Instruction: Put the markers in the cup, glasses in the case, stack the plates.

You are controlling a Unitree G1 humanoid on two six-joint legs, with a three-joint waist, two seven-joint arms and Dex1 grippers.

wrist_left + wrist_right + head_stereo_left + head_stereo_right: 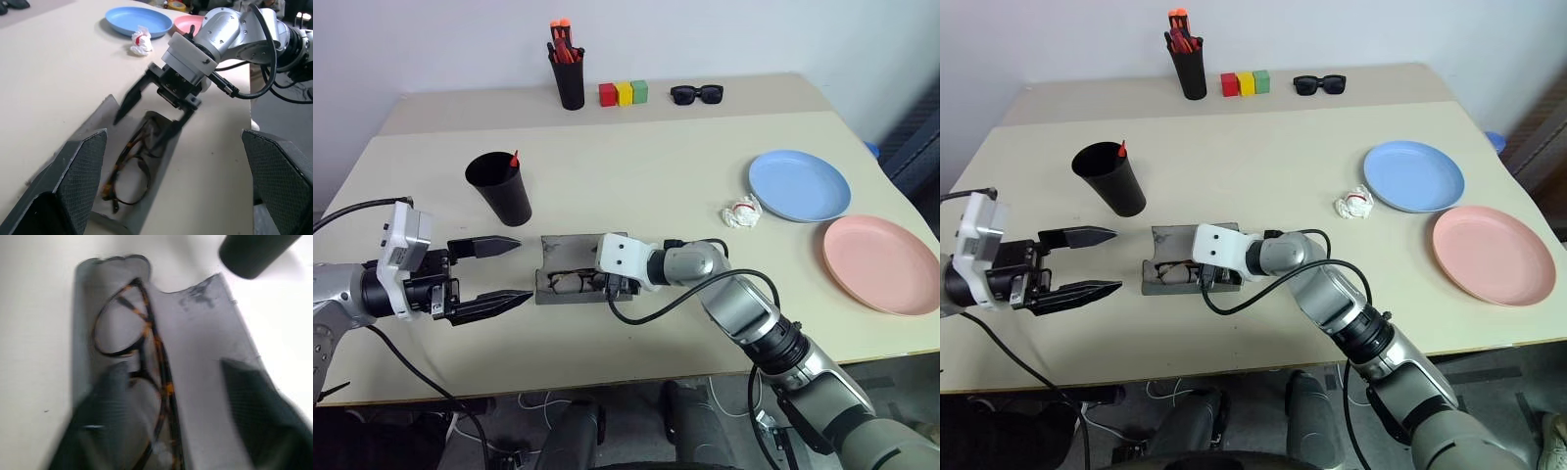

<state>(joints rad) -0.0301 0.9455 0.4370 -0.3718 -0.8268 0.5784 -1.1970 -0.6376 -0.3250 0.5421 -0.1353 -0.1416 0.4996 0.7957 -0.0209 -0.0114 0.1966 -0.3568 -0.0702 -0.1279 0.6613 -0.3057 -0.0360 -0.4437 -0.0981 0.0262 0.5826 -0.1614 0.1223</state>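
My right gripper [146, 122] hangs over the open grey case [570, 268], its two black fingers spread apart and clamped on nothing, one tip inside the tray by the glasses [142, 367]. Those are thin, round-lensed, tortoiseshell-flecked frames lying folded in the case's near trough; the soft matte lid lies flat on the far side. My left gripper [491, 275] hovers just left of the case, its textured wedge-shaped fingers wide apart and empty, apart from the case. The squat black cup [499, 188], smooth and tapered, stands beyond my left gripper with a red-tipped marker [513, 159] poking above its rim. Well to the right, the light blue plate [800, 185] and the salmon pink plate [881, 263] lie side by side, unstacked, the pink one close to the table's [636, 186] right edge. A crumpled white wrapper [741, 211] sits just left of the blue plate. Bare beige tabletop stretches between case and plates. Along the far edge stand a black pen pot [569, 69] with orange-capped pens, three coloured blocks [624, 93] and chunky sunglasses [696, 94].
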